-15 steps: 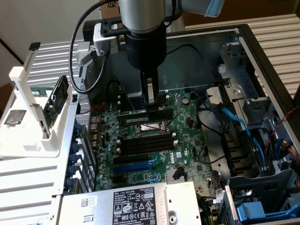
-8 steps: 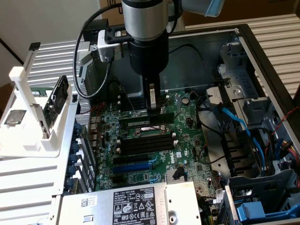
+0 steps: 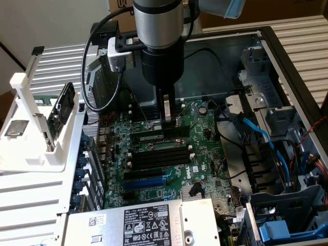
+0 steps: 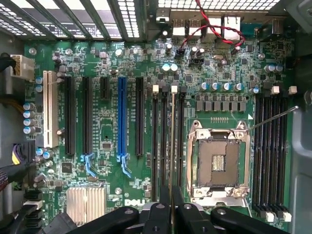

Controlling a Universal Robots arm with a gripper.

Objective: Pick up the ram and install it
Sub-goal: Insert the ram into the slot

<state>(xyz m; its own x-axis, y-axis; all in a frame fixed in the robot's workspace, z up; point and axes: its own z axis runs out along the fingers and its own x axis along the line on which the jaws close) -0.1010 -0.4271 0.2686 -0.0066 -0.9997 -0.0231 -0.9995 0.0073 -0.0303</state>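
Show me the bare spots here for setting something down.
Bare: the slatted white surface below the white stand, and the power supply's flat top. Crowded: the motherboard, where the hand holds the ram at its slots, and the cabled drive bay.

Counter (image 3: 307, 36): pale, slatted. On it: open computer case (image 3: 287, 56) directly below the gripper (image 3: 167, 119); white rack (image 3: 36, 148) beside the case, well apart from the gripper, toward exterior view's left.
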